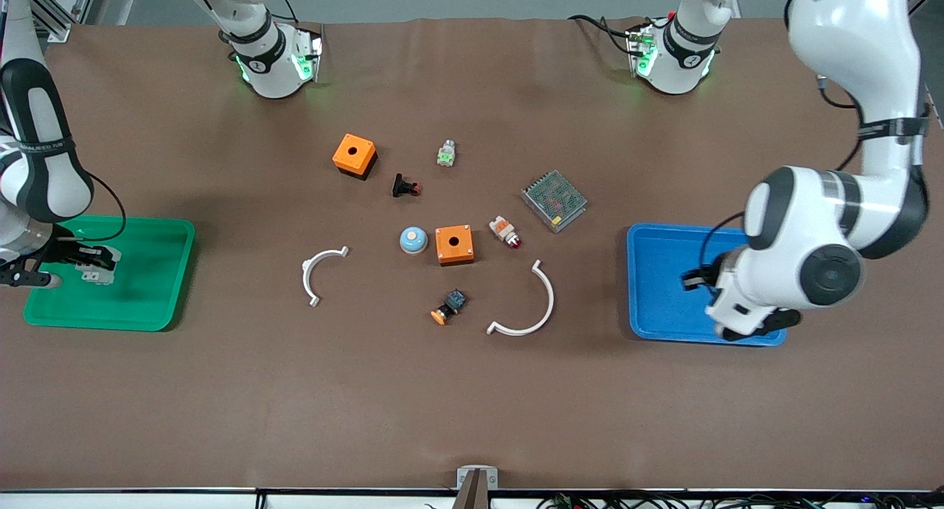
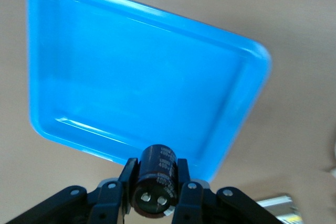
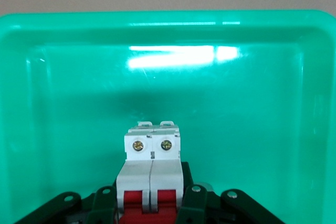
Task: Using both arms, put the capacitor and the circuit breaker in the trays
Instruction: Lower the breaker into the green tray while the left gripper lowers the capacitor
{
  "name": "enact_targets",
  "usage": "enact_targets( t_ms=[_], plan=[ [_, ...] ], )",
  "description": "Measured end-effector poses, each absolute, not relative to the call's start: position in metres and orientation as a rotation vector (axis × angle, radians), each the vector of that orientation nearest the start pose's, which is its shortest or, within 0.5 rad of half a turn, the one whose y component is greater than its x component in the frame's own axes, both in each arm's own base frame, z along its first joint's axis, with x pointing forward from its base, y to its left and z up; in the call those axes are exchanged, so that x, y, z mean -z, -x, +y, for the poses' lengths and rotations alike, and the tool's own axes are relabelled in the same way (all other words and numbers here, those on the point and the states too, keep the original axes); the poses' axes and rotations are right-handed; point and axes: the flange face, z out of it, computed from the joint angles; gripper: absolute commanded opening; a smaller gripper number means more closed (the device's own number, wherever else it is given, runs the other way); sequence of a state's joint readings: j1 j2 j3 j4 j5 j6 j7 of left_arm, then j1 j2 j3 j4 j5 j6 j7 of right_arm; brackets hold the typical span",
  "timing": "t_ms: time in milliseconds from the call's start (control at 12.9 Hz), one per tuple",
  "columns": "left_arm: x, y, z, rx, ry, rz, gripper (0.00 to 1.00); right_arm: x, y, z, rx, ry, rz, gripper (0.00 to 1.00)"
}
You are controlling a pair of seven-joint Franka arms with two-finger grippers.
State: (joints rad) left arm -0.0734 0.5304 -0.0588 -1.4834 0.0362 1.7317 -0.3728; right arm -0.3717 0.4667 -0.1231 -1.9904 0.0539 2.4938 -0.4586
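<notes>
Surface: a brown mat is covering the whole table; it is looking smooth, with soft shadows under the arms.
Room: a grey floor is showing along the top edge of the front view, and cables are lying along the edge nearest the camera.
Left gripper: it is hanging over the blue tray at the left arm's end of the table, and its fingers are clamping the capacitor.
Capacitor: it is sitting between the pads, up in the air above the tray's rim.
Right gripper: it is hanging over the green tray at the right arm's end, fingers gripping the circuit breaker.
Circuit breaker: it is staying in the grip, low above the tray's floor; I cannot tell if it is touching.
Middle of table: two orange boxes, a power supply, a blue dome button and two white curved clips are lying apart.
</notes>
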Motion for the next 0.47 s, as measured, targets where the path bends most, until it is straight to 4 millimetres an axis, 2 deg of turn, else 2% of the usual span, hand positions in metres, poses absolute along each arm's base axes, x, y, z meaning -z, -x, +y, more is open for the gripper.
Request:
enact_targets(
  t_ms=[78, 155, 310, 388, 466],
  plan=[
    [-0.338, -0.665, -0.056, -0.393, 3.028, -0.367, 0.21, -0.222, -0.539, -0.290, 0.042, 3.180, 0.101, 0.00],
    [-0.325, -0.665, -0.043, -0.354, 3.036, -0.370, 0.21, -0.215, -0.538, -0.289, 0.032, 3.178, 0.096, 0.00],
    [-0.284, -0.657, -0.036, -0.265, 3.039, -0.355, 0.21, -0.207, -0.536, -0.289, 0.020, 3.177, 0.088, 0.04],
    [-0.265, -0.649, -0.039, -0.248, 3.047, -0.347, 0.21, -0.204, -0.536, -0.289, 0.016, 3.176, 0.083, 0.54],
    [-0.250, -0.642, -0.042, -0.245, 3.052, -0.340, 0.21, -0.203, -0.536, -0.289, 0.017, 3.177, 0.082, 0.98]
  ],
)
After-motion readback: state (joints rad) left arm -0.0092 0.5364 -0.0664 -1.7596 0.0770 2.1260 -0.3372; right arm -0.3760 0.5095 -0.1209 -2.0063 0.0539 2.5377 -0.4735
